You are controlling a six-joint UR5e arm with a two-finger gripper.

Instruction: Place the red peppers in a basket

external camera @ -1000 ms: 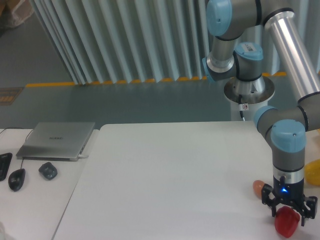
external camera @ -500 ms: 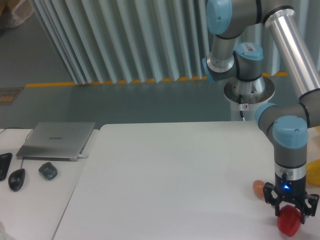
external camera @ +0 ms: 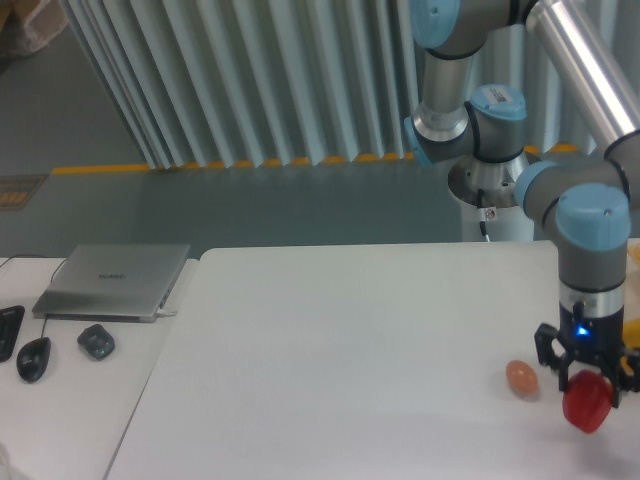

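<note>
My gripper [external camera: 587,385] is shut on the red pepper [external camera: 587,402] and holds it above the white table [external camera: 330,350] near its right edge. The pepper is glossy red and hangs below the fingers; its stem is hidden by the gripper. No basket is in view.
A small brown-orange egg [external camera: 521,378] lies on the table just left of the gripper. A sliver of a yellow pepper [external camera: 633,330] shows at the right edge behind the arm. A laptop [external camera: 115,280], a mouse [external camera: 33,358] and a small dark object [external camera: 96,341] lie on the left desk.
The gripper has lifted the red pepper off the table and moved it up and a little to the right. The egg now stands clear of the gripper.
</note>
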